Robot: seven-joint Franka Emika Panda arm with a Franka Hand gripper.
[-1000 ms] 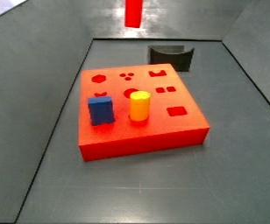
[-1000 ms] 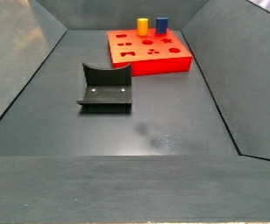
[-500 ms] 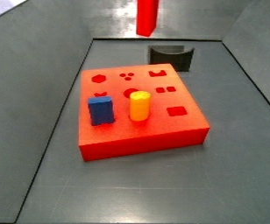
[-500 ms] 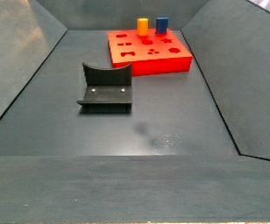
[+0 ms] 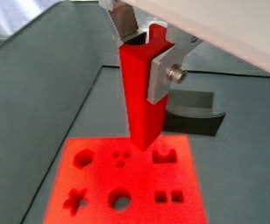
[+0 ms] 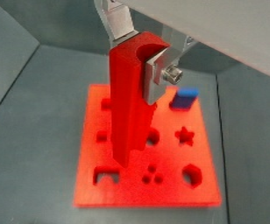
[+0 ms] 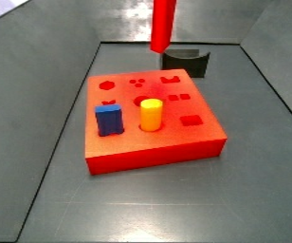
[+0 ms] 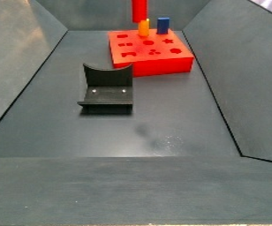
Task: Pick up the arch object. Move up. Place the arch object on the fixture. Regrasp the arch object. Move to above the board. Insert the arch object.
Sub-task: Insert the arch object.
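Red arch object [image 5: 142,92] descending upright, lower in a side view [image 7: 164,24] than a second ago, now hanging over the far edge of the board [image 7: 199,142]. Gripper [image 5: 141,54] clamping its upper end, silver fingers [image 5: 163,74] pressing both flanks. Fixture [image 8: 105,88] sitting vacated on the grey tabletop [image 8: 162,132]. Regrasp seemingly done; closing in on insertion, with alignment over the arch-shaped hole [image 5: 163,156] still needed.

arch object [image 5: 142,94]: long slim red bar, upright, clamped near its top by the gripper [image 5: 149,54], hanging above the board [image 7: 202,138] with its lower end clear of the top face; board: thick red-orange slab, shaped cut-outs on top, flat on the floor; fixture [image 8: 107,88]: dark notched block, near the board, empty
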